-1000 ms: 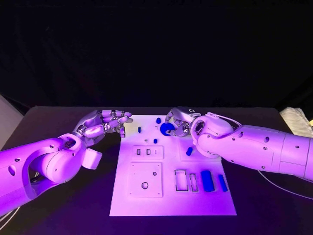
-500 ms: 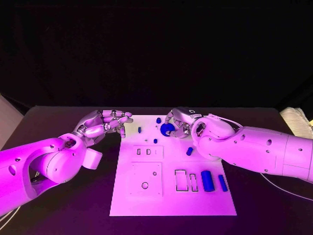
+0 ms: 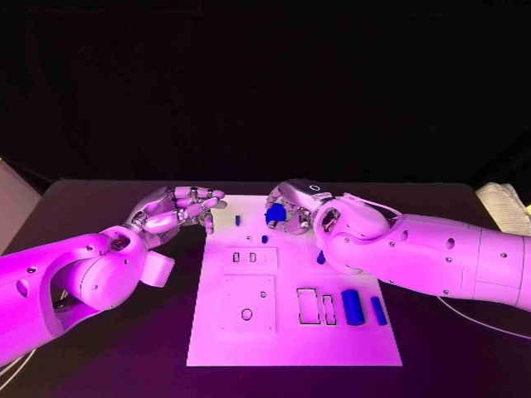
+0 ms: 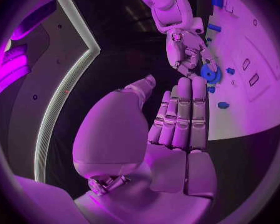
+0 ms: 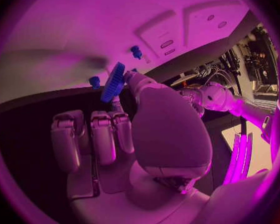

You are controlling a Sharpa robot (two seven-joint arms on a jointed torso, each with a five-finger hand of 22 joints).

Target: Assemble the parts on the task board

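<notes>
The right hand (image 3: 292,204) was up at the far end of the task board (image 3: 292,344), and it had the blue gear (image 3: 275,214) pinched at its fingertips, held clear above the white plate. In the right wrist view the gear (image 5: 113,82) showed nearly edge-on, its toothed rim a thin tall band, so its flat faces were turned sideways rather than down at the board; the other fingers (image 5: 102,137) of that hand lay curled in a row below it (not touching the gear, as far as could be seen). From the left wrist view the same gear (image 4: 209,73) sat at the tips of the right hand (image 4: 187,52), just over the board's (image 4: 252,109) edge. The left hand (image 3: 173,209) hovered beside the board's far left corner over the dark tabletop (image 3: 110,348), fingers (image 4: 184,114) drawn together and bent inward, holding nothing. On the board, the blue bar (image 3: 353,307) lay near the right edge with its long axis running toward the far end, a slimmer blue bar (image 3: 378,310) just beside it and lined up the same way. A small blue peg (image 3: 265,239) stood near the middle of the far half. No writing or label could be read on any piece.
</notes>
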